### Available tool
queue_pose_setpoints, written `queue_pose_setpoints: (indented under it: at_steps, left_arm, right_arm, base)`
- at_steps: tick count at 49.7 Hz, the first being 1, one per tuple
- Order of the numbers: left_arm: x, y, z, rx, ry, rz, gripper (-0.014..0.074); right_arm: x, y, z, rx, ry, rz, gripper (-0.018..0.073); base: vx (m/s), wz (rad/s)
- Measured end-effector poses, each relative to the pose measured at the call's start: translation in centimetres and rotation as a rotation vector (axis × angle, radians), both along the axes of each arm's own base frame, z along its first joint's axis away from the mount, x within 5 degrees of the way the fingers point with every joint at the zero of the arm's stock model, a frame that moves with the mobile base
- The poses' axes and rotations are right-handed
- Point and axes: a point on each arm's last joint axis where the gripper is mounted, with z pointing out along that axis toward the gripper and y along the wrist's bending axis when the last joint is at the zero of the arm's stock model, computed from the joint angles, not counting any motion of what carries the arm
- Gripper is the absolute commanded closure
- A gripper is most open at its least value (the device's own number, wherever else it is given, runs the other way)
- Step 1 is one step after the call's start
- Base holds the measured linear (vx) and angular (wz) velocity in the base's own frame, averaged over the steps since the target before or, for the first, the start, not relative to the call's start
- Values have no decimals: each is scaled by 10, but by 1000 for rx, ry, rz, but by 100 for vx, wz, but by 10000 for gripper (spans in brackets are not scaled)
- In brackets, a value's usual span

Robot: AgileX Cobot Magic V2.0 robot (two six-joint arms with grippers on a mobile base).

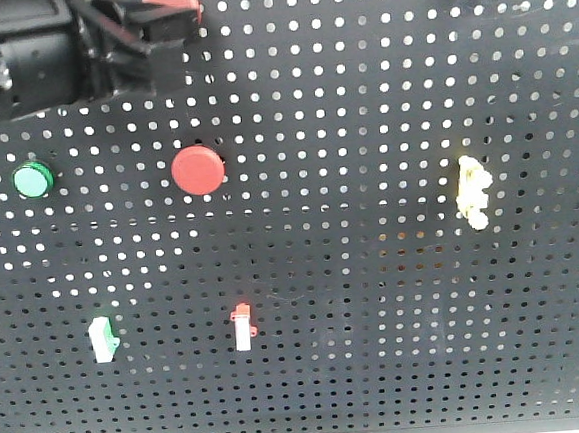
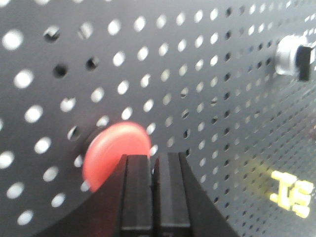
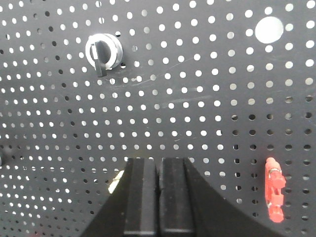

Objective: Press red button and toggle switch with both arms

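left claw [image 2: 153,165]: jaws together; right claw [image 3: 158,168]: jaws together; left arm [image 1: 37,61]: black, top left of front view

The left pincer [image 2: 154,158], jaws pressed together, is covering the lower right part of a red button [image 2: 111,148], which is showing blurred just behind its tips; a yellow part [image 2: 292,193] low to this pincer's right is smearing too much for its shape to be told. From the front, the black arm [image 1: 37,61] is hiding part of the button, and the top edge is cutting both off. The right pincer [image 3: 158,162] is masking part of a pale yellow piece [image 3: 117,178] just left of its fingers.
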Motion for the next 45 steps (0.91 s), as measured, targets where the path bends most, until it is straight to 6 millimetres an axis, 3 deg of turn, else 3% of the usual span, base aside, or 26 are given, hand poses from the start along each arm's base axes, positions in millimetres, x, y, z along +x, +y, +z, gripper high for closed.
queue_pose_setpoints:
  at_steps: [17, 33, 36, 37, 45]
  left_arm:
    - [-38, 19, 0, 73, 3, -33, 594]
    - [-96, 56, -51, 62, 18, 15, 594]
    - [-104, 61, -62, 58, 19, 26, 594]
    - [-119, 72, -72, 28, -13, 51, 594]
    - [-129, 79, -70, 5, -43, 60, 594]
  right_arm:
    - [3, 2, -4, -46, 32, 15, 562]
    - [32, 13, -5, -56, 80, 124, 562]
    - [39, 19, 3, -67, 63, 176, 562]
    - [54, 33, 22, -62, 15, 264, 562]
    - [91, 60, 35, -61, 19, 357, 562]
  base:
    - [0, 0]
    - [0, 0]
    - [0, 0]
    - [0, 0]
    - [0, 0]
